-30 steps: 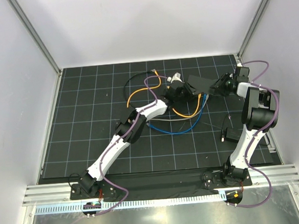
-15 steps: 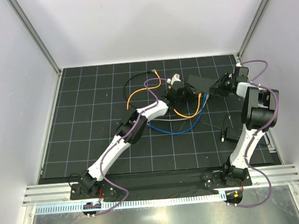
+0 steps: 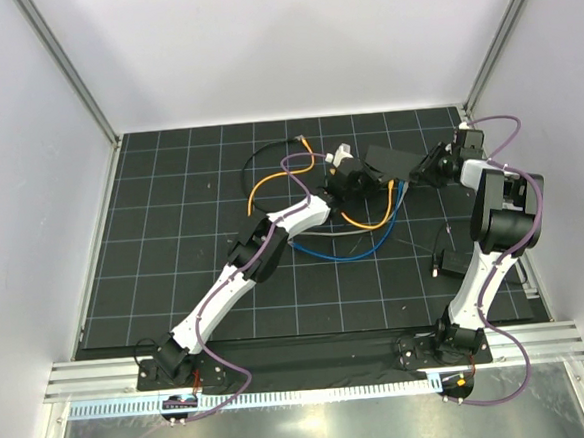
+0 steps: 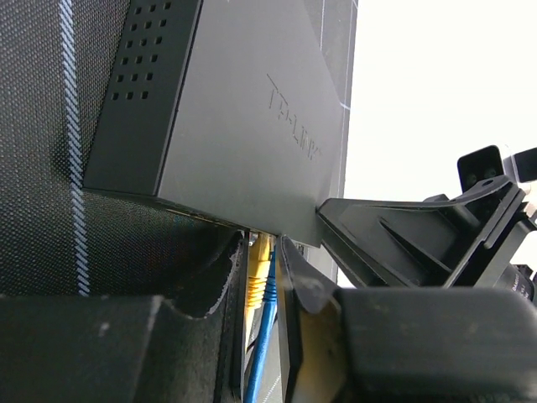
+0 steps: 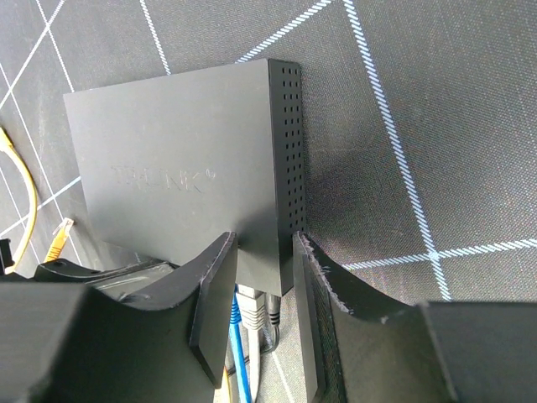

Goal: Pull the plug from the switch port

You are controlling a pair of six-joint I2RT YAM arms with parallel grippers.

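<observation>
The black switch [image 3: 386, 159] lies at the back of the mat, cables running from its near edge. In the left wrist view the switch [image 4: 243, 126] fills the top, and my left gripper [image 4: 262, 252] is shut on the yellow plug [image 4: 260, 270] at its port, with a blue plug [image 4: 270, 290] in the same gap. My left gripper [image 3: 354, 180] sits just left of the switch. My right gripper [image 5: 262, 245] is shut on the switch [image 5: 185, 168] at its vented corner, one finger on the top face. A grey plug [image 5: 252, 306] and a black plug [image 5: 270, 315] sit below that corner.
Orange [image 3: 270, 185], blue [image 3: 360, 252], grey [image 3: 318, 234] and black [image 3: 268, 156] cables loop over the mat left and in front of the switch. A loose yellow connector [image 5: 59, 235] lies beside it. A small black part [image 3: 455, 263] lies near the right arm. White walls stand on three sides.
My left gripper has edged toward the switch and its jaws have narrowed onto the yellow plug. The right jaws have narrowed a little on the switch corner.
</observation>
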